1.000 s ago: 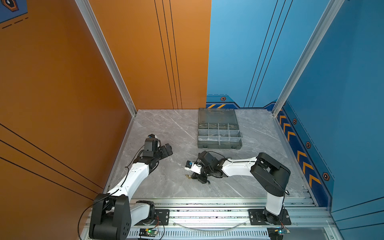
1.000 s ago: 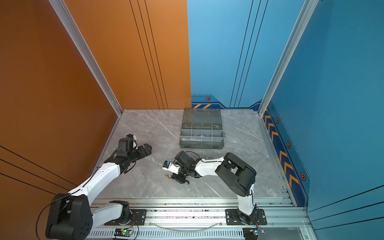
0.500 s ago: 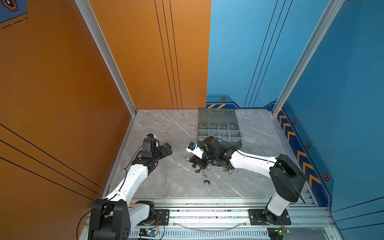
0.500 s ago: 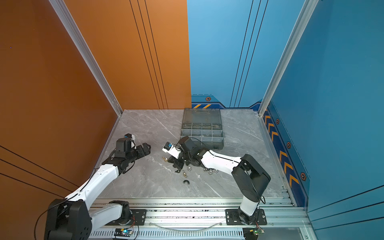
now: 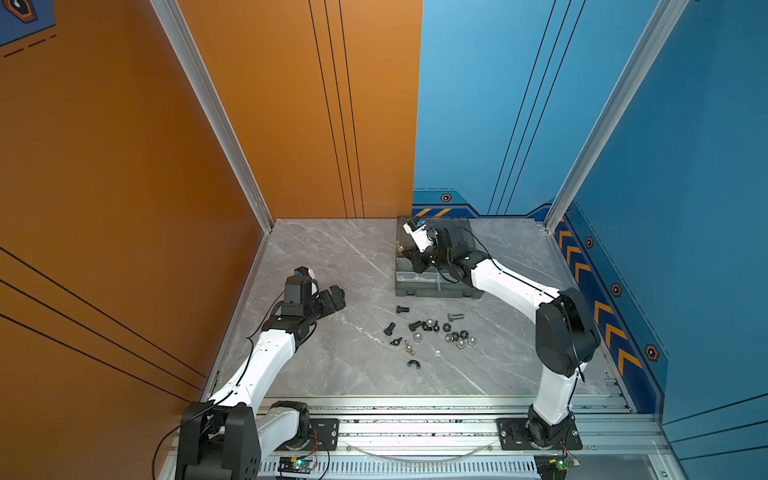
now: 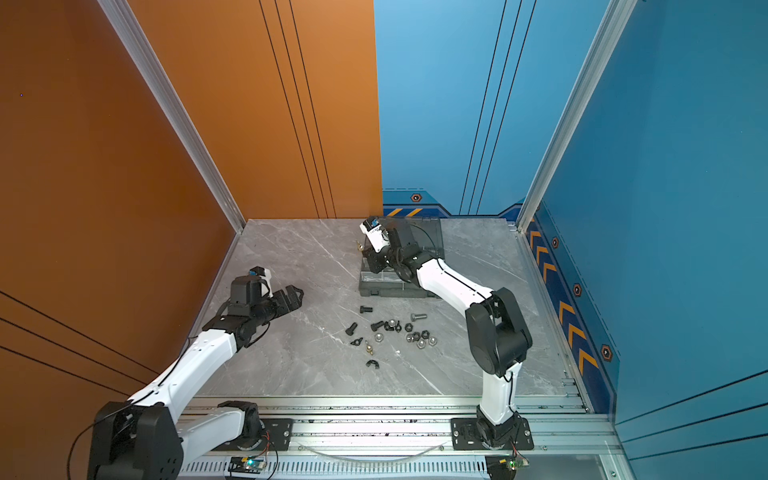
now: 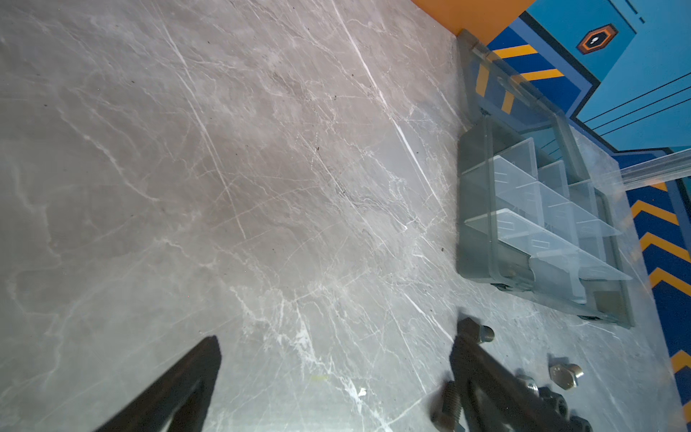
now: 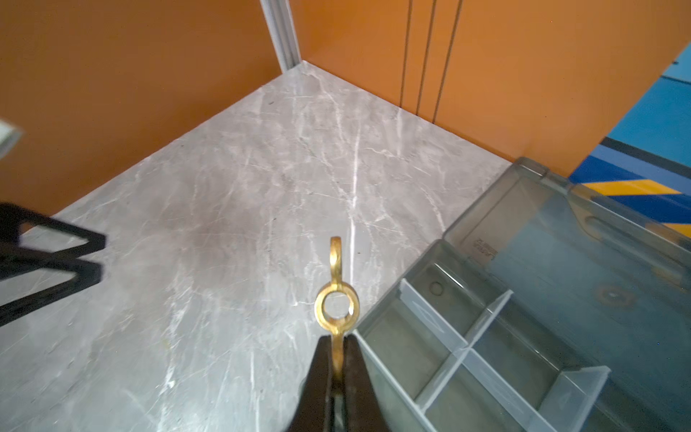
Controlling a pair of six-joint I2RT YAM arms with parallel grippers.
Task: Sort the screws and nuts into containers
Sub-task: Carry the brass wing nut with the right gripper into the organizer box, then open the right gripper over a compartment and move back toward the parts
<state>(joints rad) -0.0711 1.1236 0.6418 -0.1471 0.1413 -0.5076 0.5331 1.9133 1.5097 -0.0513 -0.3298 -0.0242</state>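
Your right hand (image 8: 338, 349), clenched on a brass wing nut (image 8: 336, 305) standing up-frame, hangs just left of the compartments (image 8: 433, 318) at lower right. Your left hand (image 5: 336, 297), released, hovers well apart.

Bright even light, soft shadows, slight blur

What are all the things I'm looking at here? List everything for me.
Table: one, grey marble.
Organizer case: one, smoky grey, lid open, at the back.
Black bolts: three, loose in front of the case.
Silver bolt: one, same scatter.
Hex nuts: several, black and silver, same scatter.
Black wing nuts: at least two, same scatter.
Loose brass wing nut: one, same scatter.
Held brass wing nut: one, by the case's edge.
Left gripper: open, empty.
Right gripper: shut on the held brass wing nut.
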